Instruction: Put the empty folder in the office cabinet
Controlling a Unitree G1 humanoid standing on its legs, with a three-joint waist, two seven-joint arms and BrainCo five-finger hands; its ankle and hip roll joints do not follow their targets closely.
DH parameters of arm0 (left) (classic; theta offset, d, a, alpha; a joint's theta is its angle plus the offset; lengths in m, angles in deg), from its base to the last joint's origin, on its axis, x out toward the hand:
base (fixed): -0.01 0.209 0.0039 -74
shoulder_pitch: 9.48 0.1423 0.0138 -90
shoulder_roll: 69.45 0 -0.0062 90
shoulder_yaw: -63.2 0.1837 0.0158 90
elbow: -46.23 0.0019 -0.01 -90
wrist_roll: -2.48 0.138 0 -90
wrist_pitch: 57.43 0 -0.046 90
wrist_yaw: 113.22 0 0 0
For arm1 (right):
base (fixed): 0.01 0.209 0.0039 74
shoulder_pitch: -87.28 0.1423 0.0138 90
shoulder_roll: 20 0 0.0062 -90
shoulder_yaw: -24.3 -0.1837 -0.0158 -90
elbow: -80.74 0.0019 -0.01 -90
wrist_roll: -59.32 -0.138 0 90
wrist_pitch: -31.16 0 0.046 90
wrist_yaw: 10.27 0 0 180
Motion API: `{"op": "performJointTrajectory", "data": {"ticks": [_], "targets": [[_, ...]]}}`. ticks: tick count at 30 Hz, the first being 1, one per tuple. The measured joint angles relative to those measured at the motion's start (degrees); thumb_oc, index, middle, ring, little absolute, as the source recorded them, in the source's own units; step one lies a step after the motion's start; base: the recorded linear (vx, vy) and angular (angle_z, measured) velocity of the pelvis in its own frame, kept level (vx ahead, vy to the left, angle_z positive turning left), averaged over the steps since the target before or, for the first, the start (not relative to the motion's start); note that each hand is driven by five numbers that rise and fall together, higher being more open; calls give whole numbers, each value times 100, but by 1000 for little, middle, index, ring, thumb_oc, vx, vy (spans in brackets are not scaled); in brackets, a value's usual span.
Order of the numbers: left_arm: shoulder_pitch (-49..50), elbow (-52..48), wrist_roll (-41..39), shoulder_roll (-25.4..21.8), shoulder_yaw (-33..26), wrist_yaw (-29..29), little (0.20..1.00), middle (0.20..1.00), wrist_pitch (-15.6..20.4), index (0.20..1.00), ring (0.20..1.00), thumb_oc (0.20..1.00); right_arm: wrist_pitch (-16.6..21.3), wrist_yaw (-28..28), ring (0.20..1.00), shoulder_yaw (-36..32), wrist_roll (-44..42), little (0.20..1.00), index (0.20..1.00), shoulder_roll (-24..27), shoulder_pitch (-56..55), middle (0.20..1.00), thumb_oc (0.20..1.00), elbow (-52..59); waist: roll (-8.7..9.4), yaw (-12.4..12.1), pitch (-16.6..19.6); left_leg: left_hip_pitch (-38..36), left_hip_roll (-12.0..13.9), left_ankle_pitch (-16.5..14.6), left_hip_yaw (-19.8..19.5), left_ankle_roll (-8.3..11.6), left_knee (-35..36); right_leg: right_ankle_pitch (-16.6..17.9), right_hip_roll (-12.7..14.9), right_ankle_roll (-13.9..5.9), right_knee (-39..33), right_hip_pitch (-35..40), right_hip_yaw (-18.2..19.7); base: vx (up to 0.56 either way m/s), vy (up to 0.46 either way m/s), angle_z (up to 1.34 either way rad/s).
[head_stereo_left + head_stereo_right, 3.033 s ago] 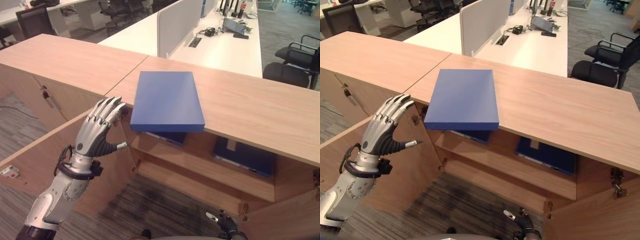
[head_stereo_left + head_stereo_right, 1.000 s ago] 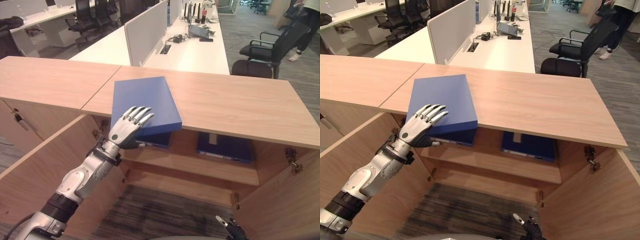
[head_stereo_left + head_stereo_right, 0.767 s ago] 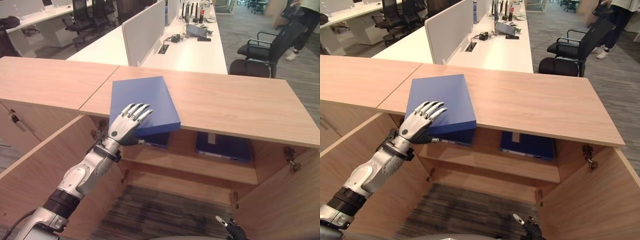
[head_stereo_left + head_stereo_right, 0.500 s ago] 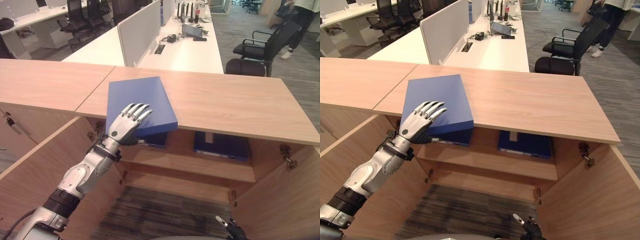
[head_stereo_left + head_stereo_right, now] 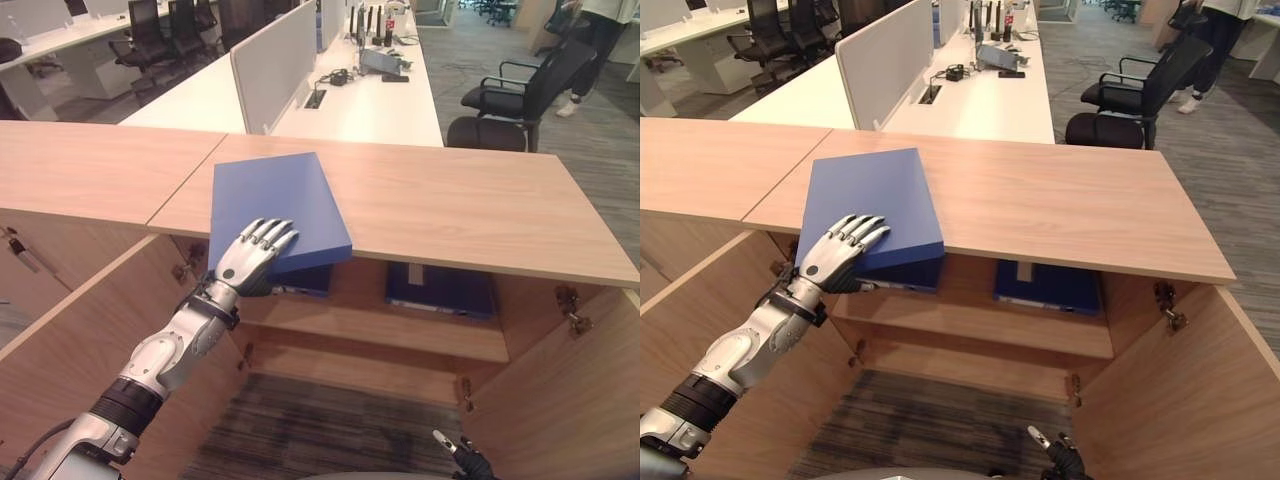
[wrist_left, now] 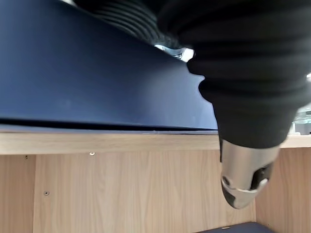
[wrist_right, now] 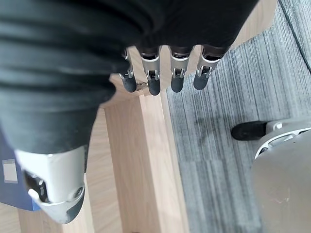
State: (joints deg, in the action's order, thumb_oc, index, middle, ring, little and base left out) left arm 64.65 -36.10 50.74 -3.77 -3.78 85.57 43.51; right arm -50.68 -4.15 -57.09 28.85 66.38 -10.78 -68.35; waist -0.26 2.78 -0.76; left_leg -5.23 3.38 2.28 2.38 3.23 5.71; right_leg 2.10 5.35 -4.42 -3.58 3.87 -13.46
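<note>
Left hand [image 5: 250,258] spread flat on the folder [image 5: 275,205], thumb beneath, at the cabinet [image 5: 470,200] top's front edge. Grasping step; next needed lifting clear, then shelving.

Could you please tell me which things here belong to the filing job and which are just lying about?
Job:
folder, blue, on the cabinet top, overhanging the front edge
left hand, fingers flat on the folder
open cabinet shelf

Lying about:
other blue folders already inside
desk divider
office chairs
person far off
</note>
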Motion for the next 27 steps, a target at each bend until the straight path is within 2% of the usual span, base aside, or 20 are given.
{"op": "performJointTrajectory", "data": {"ticks": [3,4,15,27], "targets": [[-5,21,1,0,0,1,1000,1000,-11,1000,1000,1000,0,-42,1000,-1,-4,1000,1000,1,2,1000,1000,1,0,3,1,0,0,0,2,-1,0,1,0,2,1,-1,2,0,0,0],[-8,22,1,0,0,1,200,200,-16,200,200,200,0,-51,1000,-1,-9,1000,1000,1,1,1000,1000,2,0,4,1,-1,0,0,3,-1,0,5,0,6,1,-1,3,0,0,0],[-264,35,52,22,-5,121,200,200,-45,200,200,200,1,-113,1000,-13,-221,1000,1000,0,-9,1000,1000,6,61,7,105,-7,0,-1,21,-2,0,22,0,15,3,-5,24,0,0,0],[-284,1,50,22,-25,195,200,200,-105,200,200,200,0,-121,1000,-27,-440,1000,1000,0,-14,1000,1000,-3,46,9,143,-11,0,0,26,-3,0,31,-1,18,1,-8,36,0,0,0]]}}
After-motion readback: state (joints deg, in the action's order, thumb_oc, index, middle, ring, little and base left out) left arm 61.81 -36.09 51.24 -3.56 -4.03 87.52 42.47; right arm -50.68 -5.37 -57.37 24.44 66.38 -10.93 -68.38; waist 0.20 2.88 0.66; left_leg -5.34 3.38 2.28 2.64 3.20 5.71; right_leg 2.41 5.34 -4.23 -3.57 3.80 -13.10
